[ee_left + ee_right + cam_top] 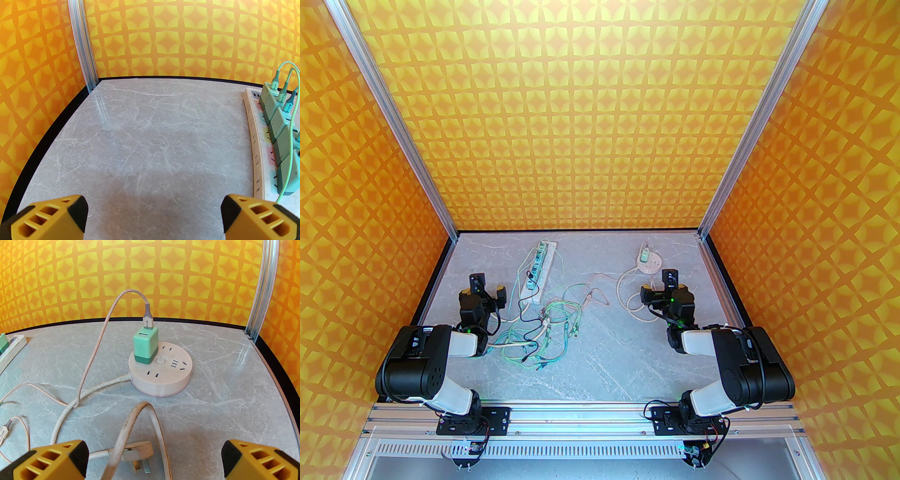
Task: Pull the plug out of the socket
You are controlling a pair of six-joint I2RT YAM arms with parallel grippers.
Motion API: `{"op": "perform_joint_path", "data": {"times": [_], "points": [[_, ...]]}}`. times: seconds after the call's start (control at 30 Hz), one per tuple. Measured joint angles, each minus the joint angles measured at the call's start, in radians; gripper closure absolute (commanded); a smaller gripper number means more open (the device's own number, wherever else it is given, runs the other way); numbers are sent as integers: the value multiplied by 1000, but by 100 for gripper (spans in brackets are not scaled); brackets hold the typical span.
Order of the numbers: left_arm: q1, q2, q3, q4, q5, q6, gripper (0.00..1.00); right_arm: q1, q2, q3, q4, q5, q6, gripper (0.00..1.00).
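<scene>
Two tools gape empty: right tool faces round socket, its green charger upright for pulling; left tool idle.

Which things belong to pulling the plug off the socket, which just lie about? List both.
Job, either socket possibly meant: green cube-shaped charger plug; round beige plastic socket; long beige power strip, its green plugs.
Lying about: tangled green cables; loose white three-pin plug.
</scene>
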Motion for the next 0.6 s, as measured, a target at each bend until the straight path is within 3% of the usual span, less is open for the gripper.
{"op": "perform_joint_path", "data": {"times": [0.47, 0.6], "points": [[0, -6, 0, -8, 0, 0, 1, 0, 0, 0, 0, 0, 0, 2], [0, -92, 46, -170, -1, 0, 1, 0, -5, 0, -2, 6, 2, 2]]}}
